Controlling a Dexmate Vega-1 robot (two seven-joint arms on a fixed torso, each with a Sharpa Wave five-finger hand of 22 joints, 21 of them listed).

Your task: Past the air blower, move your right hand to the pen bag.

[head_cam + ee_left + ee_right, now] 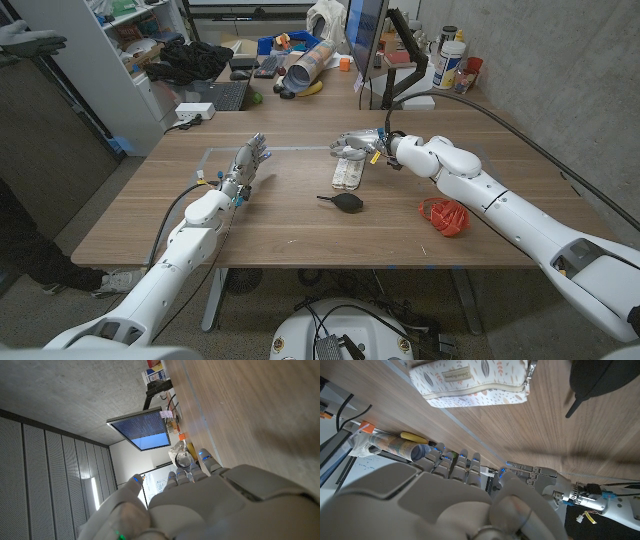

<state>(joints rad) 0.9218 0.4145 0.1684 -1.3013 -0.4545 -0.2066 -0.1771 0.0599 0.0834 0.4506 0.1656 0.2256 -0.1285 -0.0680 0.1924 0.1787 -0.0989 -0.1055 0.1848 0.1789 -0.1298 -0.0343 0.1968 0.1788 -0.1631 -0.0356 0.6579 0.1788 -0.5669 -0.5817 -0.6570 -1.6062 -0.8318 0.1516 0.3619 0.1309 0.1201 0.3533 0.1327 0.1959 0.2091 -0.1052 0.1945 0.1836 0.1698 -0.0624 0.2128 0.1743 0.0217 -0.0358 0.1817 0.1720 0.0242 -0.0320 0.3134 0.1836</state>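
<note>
Head view: the robot's right hand (pixel 356 141) hovers at the far end of a white fabric pen bag with a leaf print and zip (pixel 349 171), which lies lengthwise near the middle of the wooden table (pixel 300 225). Its fingers reach toward picture left, spread and empty, above the bag's far end; whether they touch the fabric cannot be told. Just on the near side of the bag sits a black rubber air blower with a thin nozzle (pixel 345 202), nozzle pointing toward the robot's left, close to the bag but apart from it. A crumpled orange-red mesh net (pixel 444 216) lies near the right forearm, well to the right of the blower.

The left hand (pixel 248 163) stands away from all three items on the left half of the table, fingers extended toward the far edge and slightly apart, holding nothing.

Right wrist view: the pen bag (pixel 470 380) and the blower's dark bulb (pixel 600 377) show side by side on the wood grain beyond the right hand's own open fingers (pixel 451 462); the left hand (pixel 532 474) shows across the table.

Left wrist view: the left hand (pixel 200 495) reaches out with fingers loose and empty toward a lit monitor (pixel 142 432) behind the table.
</note>
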